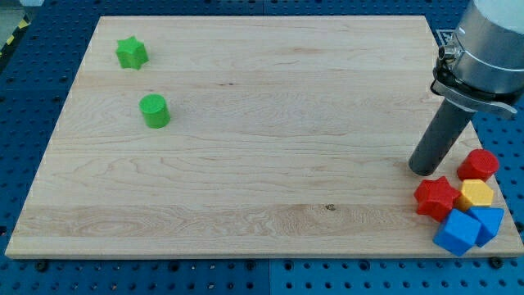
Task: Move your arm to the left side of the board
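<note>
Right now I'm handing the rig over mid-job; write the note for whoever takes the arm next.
My tip rests on the board near the view's right edge, just up-left of the red star and left of the red block.
Yellow block and two blue blocks cluster at the bottom right.
Green star and green cylinder sit on the left.
Done: nothing apparent.
Left: slide the tip across to the left side.

Star block (131,52) and cylinder (154,111) at board (262,172) view's left; my tip (423,170) beside block cluster (463,205), bottom right.
</note>
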